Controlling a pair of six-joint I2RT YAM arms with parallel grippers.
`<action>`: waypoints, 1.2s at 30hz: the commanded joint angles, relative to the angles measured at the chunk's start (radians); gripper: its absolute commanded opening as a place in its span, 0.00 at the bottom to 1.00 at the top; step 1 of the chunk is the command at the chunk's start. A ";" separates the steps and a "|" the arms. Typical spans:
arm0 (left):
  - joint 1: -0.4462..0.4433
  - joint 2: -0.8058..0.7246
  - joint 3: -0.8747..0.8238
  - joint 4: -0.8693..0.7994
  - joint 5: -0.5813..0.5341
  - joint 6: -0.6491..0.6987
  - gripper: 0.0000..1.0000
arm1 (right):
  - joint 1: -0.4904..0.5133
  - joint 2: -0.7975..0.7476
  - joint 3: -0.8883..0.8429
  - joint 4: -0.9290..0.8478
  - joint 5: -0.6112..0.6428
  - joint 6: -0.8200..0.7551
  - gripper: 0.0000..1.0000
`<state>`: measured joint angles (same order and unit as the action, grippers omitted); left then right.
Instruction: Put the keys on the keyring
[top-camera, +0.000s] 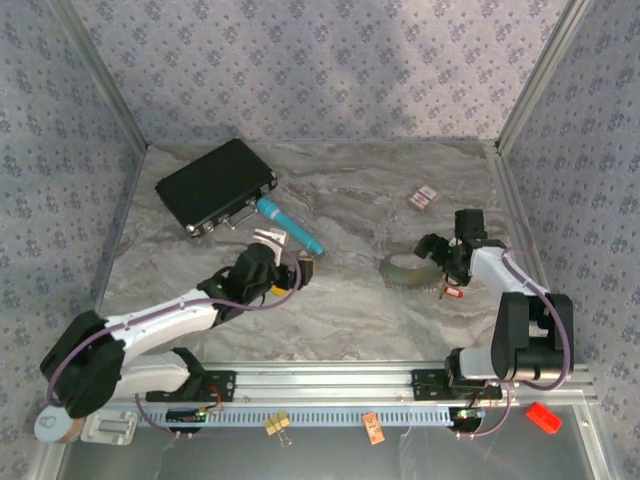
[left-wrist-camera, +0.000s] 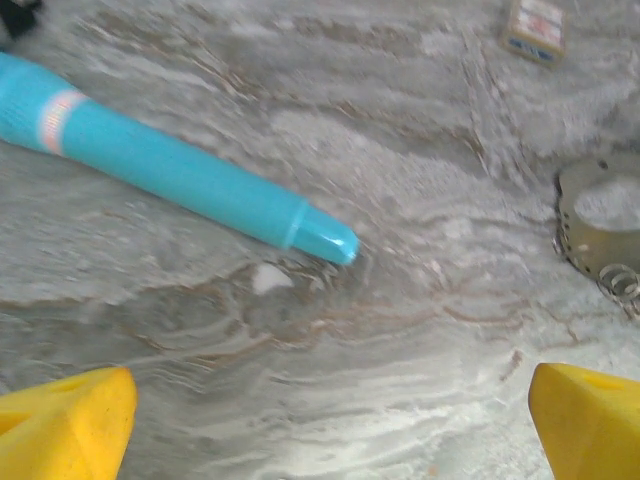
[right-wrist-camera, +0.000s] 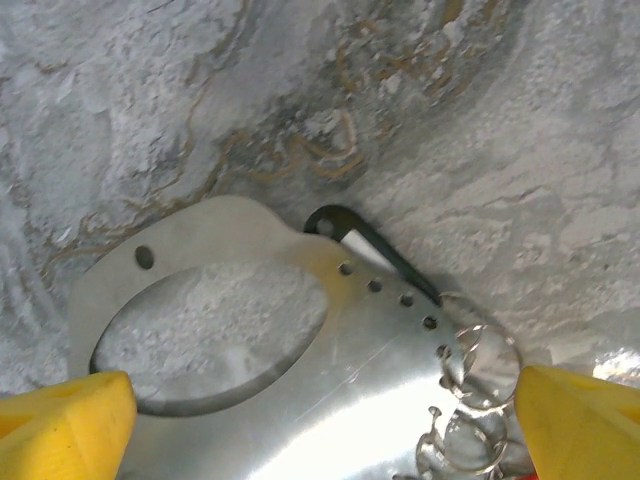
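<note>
The keyring (top-camera: 408, 272) is a pale grey metal oval loop lying on the marble table (top-camera: 350, 320), right of centre. My right gripper (top-camera: 440, 258) hovers open just over it. In the right wrist view the loop (right-wrist-camera: 300, 390) spans the gap between the yellow fingertips (right-wrist-camera: 70, 425), and thin metal rings (right-wrist-camera: 482, 357) hang at its right edge. A red key (top-camera: 453, 293) lies just beside it. The yellow-orange key is out of view. My left gripper (top-camera: 292, 262) stands open over bare marble (left-wrist-camera: 330, 420), the keyring (left-wrist-camera: 600, 225) off to its right.
A teal pen-like tool (top-camera: 290, 226) (left-wrist-camera: 180, 170) lies just beyond the left gripper. A black case (top-camera: 215, 185) sits at the back left, a small box (top-camera: 423, 198) (left-wrist-camera: 535, 25) at the back right. A binder clip (top-camera: 277, 423) and an orange tag (top-camera: 373, 427) rest below the front rail.
</note>
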<state>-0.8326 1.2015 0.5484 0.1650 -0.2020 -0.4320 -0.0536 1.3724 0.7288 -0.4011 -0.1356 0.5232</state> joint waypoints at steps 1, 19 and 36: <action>-0.050 0.057 0.064 0.059 -0.040 -0.042 1.00 | -0.014 0.029 0.047 0.002 0.016 -0.032 0.99; -0.089 0.098 0.078 0.065 -0.073 -0.044 1.00 | 0.031 0.193 0.121 -0.031 0.044 -0.095 0.99; -0.088 0.074 0.074 0.047 -0.089 -0.048 1.00 | 0.190 0.165 0.137 -0.080 -0.016 -0.066 0.98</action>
<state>-0.9165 1.3128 0.6151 0.2108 -0.2710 -0.4728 0.0959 1.5543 0.8394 -0.4355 -0.1135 0.4370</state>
